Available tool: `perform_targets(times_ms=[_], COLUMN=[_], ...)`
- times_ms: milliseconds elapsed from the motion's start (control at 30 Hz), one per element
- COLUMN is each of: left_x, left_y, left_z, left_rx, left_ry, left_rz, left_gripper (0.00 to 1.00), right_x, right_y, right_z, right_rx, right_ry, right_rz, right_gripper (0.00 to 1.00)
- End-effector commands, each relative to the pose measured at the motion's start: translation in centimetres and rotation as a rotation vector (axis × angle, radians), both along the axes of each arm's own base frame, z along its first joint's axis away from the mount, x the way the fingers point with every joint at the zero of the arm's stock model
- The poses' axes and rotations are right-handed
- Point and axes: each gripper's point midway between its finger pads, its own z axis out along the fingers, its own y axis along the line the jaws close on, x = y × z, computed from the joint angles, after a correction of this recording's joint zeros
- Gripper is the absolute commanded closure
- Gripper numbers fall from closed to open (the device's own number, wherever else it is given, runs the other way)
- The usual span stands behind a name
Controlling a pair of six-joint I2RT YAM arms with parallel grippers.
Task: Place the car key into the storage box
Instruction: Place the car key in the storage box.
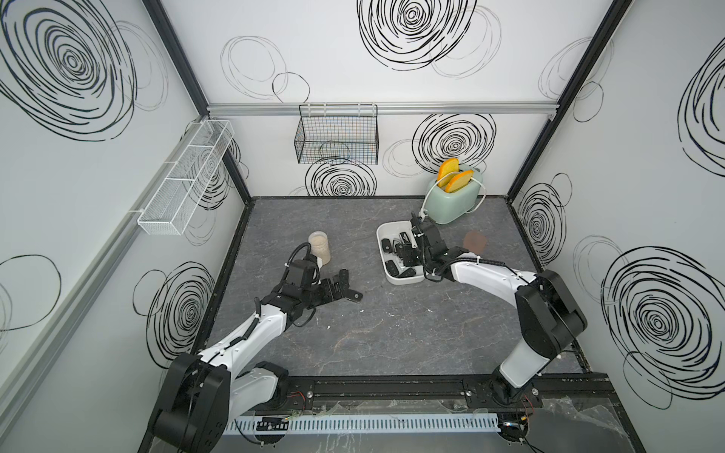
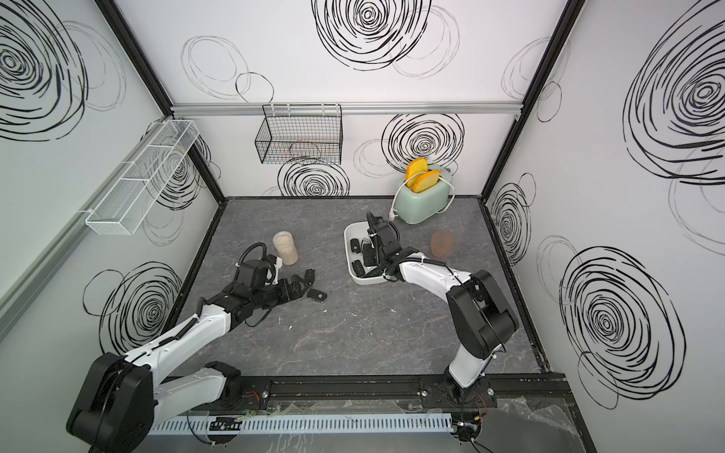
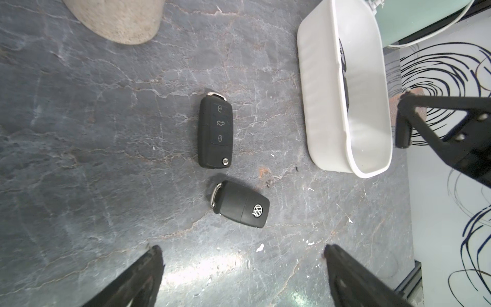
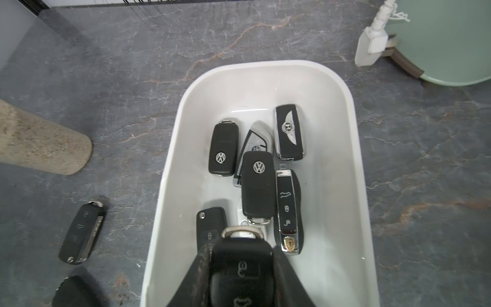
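Car key (image 4: 241, 273): clamped in the right gripper (image 4: 240, 252), hanging over the storage box (image 4: 337, 202); long axis along the box's length, ring end toward the bench's (image 1: 353, 333) far edge.
Storage box: near the bench's far edge, other keys (image 4: 223, 148) inside.
Left gripper (image 3: 242, 251): spread wide above two loose keys (image 3: 215, 133).

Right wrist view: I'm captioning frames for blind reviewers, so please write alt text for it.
The right end effector holds a black car key over the white storage box, which contains several other key fobs. Beside the box, another black key lies on the grey marbled table.
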Motion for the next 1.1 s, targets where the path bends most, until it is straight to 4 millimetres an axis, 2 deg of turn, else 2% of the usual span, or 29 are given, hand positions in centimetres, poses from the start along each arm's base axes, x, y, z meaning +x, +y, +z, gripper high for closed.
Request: perform_targets(times_ms=[0,333,467,600,767,900,1067], left_x=[1.1,0.5,0.3,0.4,0.6,0.8,1.5], left_y=[0.1,0.4,0.5,0.6,1.2,1.5,1.2], left_z=[1.3,0.6,0.0,-0.1,-0.4,-0.7,-0.2], left_rx=[0.029,0.064,0.070,0.083,0.152,0.215,0.297], left_ry=[-0.063,-0.051,-0.037,-0.037,-0.024,-0.011,-0.036], left_rz=[0.002,-0.016,-0.018,-0.018,-0.003,0.001,-0.007], left_gripper=[0.02,0.02,0.02,0.02,0.02,0.02,0.02], right_x=[0.3,0.2,0.0,0.0,0.3,0.5,0.3], right_y=[-1.2,-1.2,-1.3,-1.2,-0.9,-0.1,1.0], right_z=[-2.3,-6.4,-7.2,-7.5,-5.8,-3.1,0.7], right_rx=[-0.107,-0.160,-0.167,-0.166,-0.135,-0.079,0.001], right_ry=[0.023,0.109,0.125,0.134,0.110,0.063,-0.006], right_rz=[-0.008,0.007,0.005,0.003,0.004,0.025,0.078], right_gripper=[0.68,0.67,0.65,0.57,0.44,0.33,0.13])
